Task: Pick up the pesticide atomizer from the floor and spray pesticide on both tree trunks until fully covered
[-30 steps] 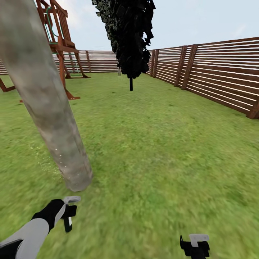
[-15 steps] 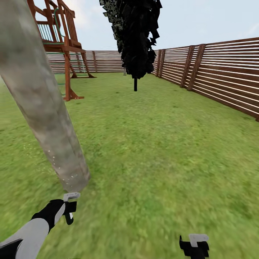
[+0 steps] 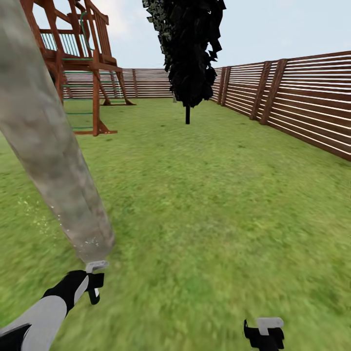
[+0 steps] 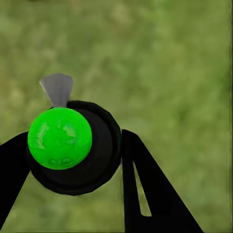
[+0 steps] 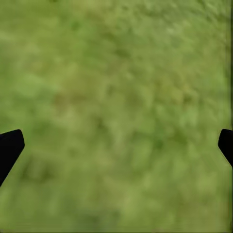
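Left arm (image 3: 39, 314) extended toward tree trunk (image 3: 53, 156), gripping pesticide atomizer (image 4: 73, 145).

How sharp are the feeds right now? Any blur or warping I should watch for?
Head view: the tree trunk leans and bulges from lens distortion, and the grass near the robot smears while the fence stays crisp. Left wrist view: the atomizer between the fingers is sharp, the ground behind soft. Right wrist view: the grass is blurred, with no cast shadows.
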Controlling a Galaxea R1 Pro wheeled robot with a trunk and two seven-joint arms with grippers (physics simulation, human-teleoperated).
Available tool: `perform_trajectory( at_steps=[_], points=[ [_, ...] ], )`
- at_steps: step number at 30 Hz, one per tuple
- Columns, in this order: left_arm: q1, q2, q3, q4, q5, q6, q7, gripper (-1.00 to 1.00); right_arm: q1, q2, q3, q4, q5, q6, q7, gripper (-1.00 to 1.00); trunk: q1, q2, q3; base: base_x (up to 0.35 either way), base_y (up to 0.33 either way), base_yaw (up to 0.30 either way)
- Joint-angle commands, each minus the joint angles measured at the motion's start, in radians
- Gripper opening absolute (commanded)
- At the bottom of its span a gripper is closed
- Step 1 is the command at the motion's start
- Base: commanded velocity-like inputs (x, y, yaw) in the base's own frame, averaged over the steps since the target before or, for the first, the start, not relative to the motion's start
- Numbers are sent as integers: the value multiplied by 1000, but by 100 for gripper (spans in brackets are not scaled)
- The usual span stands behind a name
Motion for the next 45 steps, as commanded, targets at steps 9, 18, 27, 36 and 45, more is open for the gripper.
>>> perform_trajectory(
  at_steps=[9, 18, 27, 36, 45],
  points=[
    [0, 0, 0, 0, 0, -3, 0, -100, 0, 4, 1, 0, -1, 0, 0, 100, 0, 0, 0, 194, -226, 150],
    [-9, -14, -10, -71, -5, -43, -3, -100, 0, 4, 1, 0, 0, 0, 0, 100, 0, 0, 0, -2, -169, 275],
    [-18, 18, -9, -236, -5, 132, -15, -100, 0, 4, 1, 0, 0, 0, 0, 100, 0, 0, 0, 0, 0, 275],
    [-57, 30, -16, -242, -3, 193, -18, -100, 0, -1, 1, 0, 0, 0, 0, 100, 0, 0, 0, 0, 0, 42],
    [-84, -7, -22, -262, -8, 213, -76, -100, 0, -1, 1, 0, 0, 0, 0, 100, 0, 0, 0, 0, 0, 0]
  ],
)
